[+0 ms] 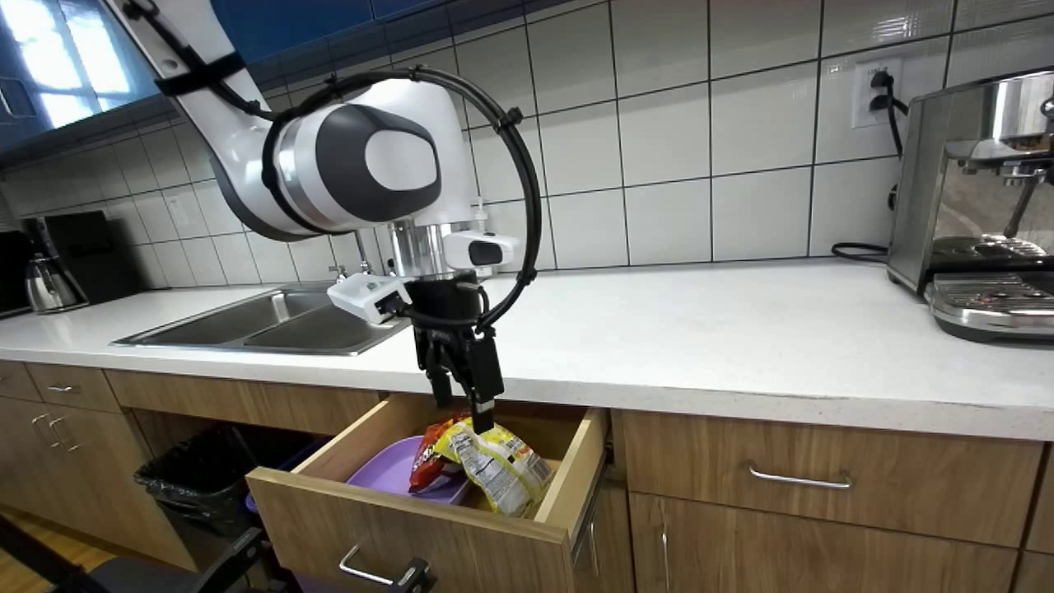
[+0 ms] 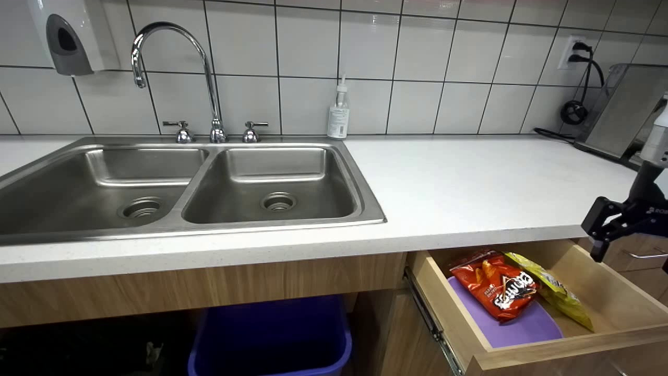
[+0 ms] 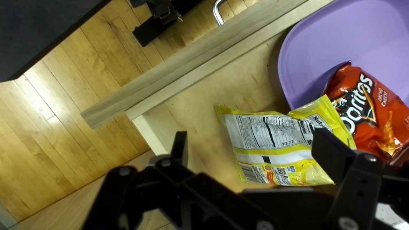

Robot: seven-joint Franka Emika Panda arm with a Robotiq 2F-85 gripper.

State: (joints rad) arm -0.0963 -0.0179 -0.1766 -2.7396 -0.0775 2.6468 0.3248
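Note:
My gripper [image 1: 464,408] points down over a pulled-out wooden drawer [image 1: 395,527], its fingers wide apart with nothing held between them. In the wrist view a yellow chip bag [image 3: 271,137], back label up, lies below the gap; the right finger [image 3: 332,153] overlaps its edge in the picture, and contact cannot be made out. Beside it, a red Doritos bag [image 2: 498,287] rests partly on a purple tray [image 3: 351,38]. The yellow bag leans against the red one in an exterior view. Part of the gripper is cut off at the frame edge in an exterior view.
The white countertop [image 1: 700,329] overhangs the drawer's back. A double sink [image 2: 276,177] with a faucet and a coffee machine [image 1: 988,206] stand on it. Bins, one black-lined [image 1: 206,469] and one blue [image 2: 271,334], sit under the counter. A black bracket [image 1: 412,576] is near the drawer handle.

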